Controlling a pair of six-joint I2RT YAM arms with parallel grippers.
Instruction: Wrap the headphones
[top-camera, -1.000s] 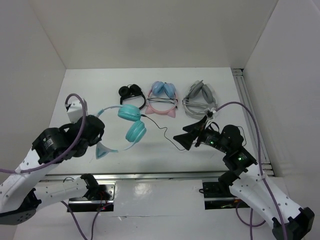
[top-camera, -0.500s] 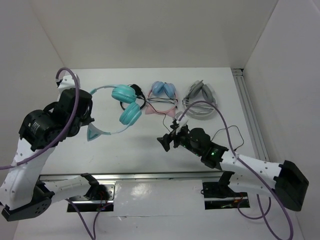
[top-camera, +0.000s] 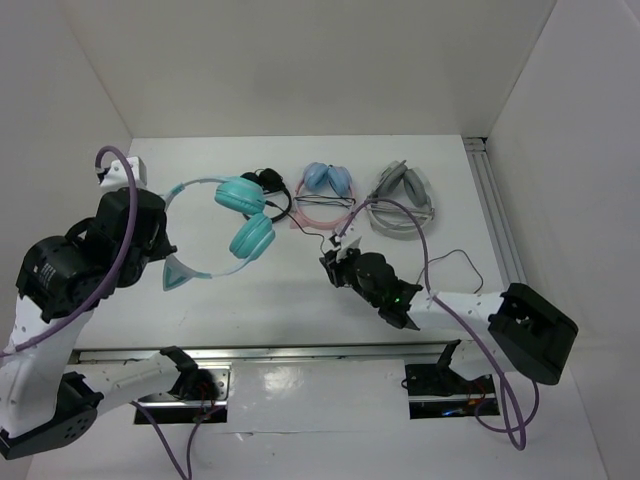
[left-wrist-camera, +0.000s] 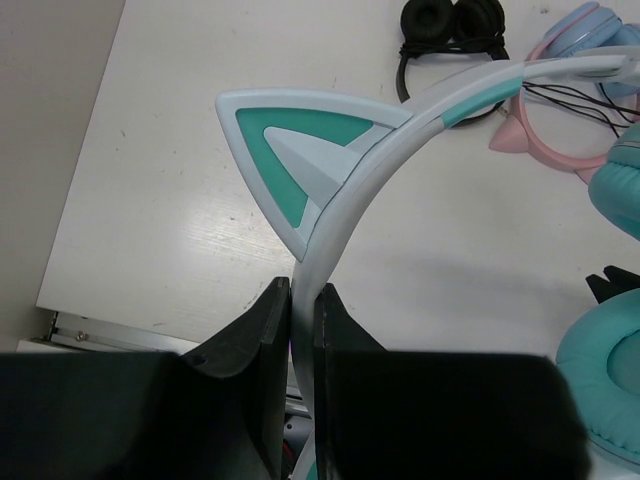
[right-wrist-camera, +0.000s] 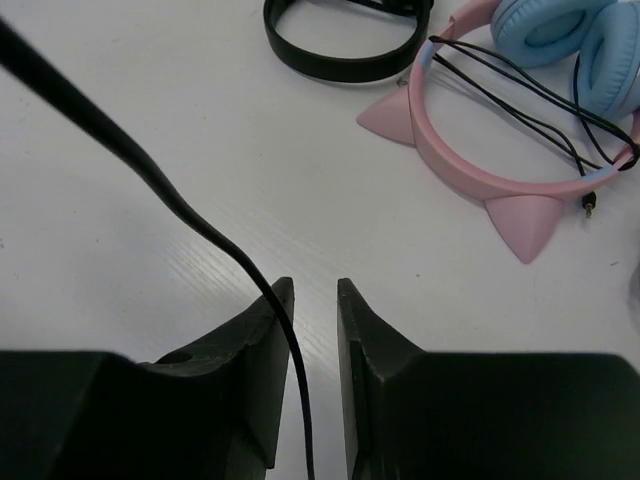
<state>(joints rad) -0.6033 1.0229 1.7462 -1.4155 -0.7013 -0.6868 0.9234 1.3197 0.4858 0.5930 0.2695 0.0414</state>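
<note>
Item: teal cat-eared headphones, held up over the left half of the table, my left gripper clenched on the pale headband just below one ear. My right gripper, near the table's middle, has its jaws narrowly apart with the thin black cable running between them, not visibly pinched. Handling, by my estimate: light, with a stiff plastic band that suits a firm hold and cups that swing. The cable is limp and slippery, best pinched along its free length under gentle tension.

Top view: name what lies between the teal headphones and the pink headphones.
The black headphones lie there, beside the teal headphones, as the top view shows.
</note>
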